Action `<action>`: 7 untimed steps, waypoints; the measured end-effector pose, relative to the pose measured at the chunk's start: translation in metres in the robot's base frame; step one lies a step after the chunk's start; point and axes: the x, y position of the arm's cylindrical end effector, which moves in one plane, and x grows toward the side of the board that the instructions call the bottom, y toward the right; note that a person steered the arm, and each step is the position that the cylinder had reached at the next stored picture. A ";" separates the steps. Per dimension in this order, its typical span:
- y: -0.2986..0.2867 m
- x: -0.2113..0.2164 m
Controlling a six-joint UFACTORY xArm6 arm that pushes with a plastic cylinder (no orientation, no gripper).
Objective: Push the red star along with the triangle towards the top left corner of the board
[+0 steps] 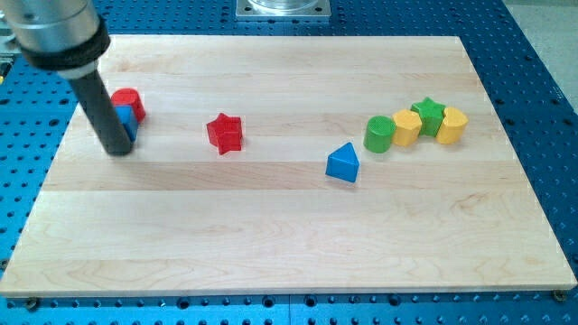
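The red star [225,133] lies on the wooden board [289,235], left of centre. The blue triangle [343,163] lies to its right and slightly lower, apart from it. My tip [118,150] is at the view's left, well left of the red star, just in front of a small blue block [127,120] that it partly hides.
A red cylinder [129,101] sits behind the small blue block at the left. At the right, a green cylinder [380,134], a yellow block [407,128], a green star [430,114] and another yellow block [452,125] form a touching cluster.
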 end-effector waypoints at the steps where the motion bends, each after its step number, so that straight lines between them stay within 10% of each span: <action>1: 0.000 -0.051; 3: 0.018 -0.083; 4: 0.152 -0.087; 5: 0.228 0.002; 6: 0.147 0.026; 7: 0.062 -0.039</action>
